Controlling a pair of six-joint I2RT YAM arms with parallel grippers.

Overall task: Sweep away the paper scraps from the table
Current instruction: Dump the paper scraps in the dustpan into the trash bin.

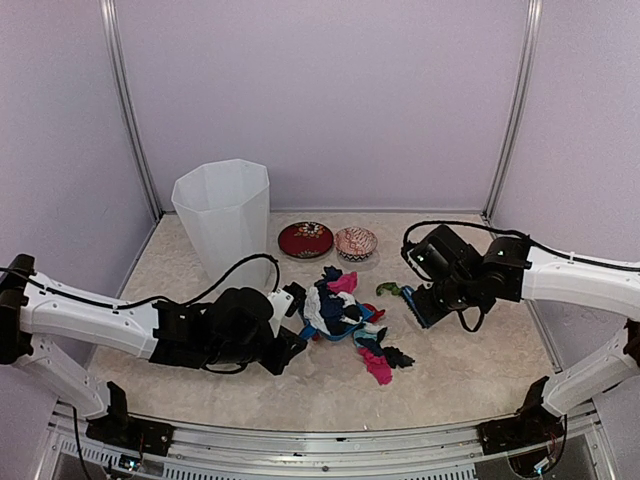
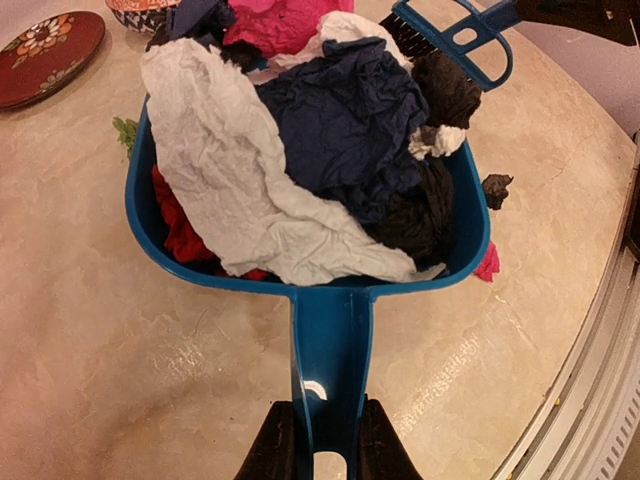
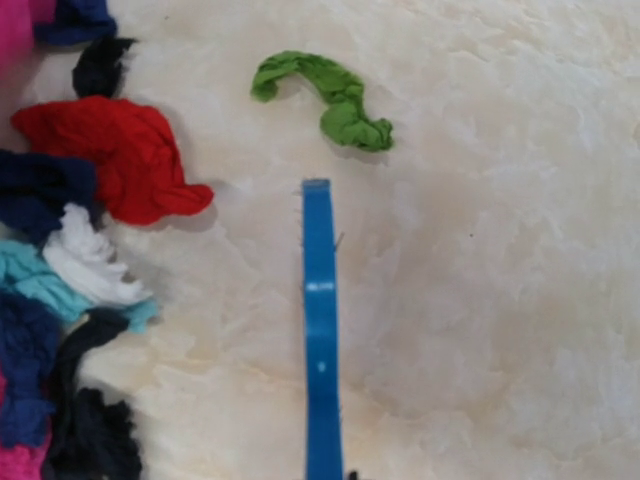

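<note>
Entry: paper scraps [image 2: 340,120], we judge them light, soft, best pushed; left end effector [image 2: 328,440] grips dustpan [image 2: 330,330], right end effector [image 1: 437,297] clamps brush [image 3: 320,300].

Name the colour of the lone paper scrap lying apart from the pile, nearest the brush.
Green; the scrap shows best in the right wrist view.

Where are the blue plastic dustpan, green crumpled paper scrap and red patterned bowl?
blue plastic dustpan [image 2: 332,335]: left wrist view, handle.
green crumpled paper scrap [image 3: 340,100]: right wrist view, middle.
red patterned bowl [image 1: 306,240]: top view, centre.
</note>
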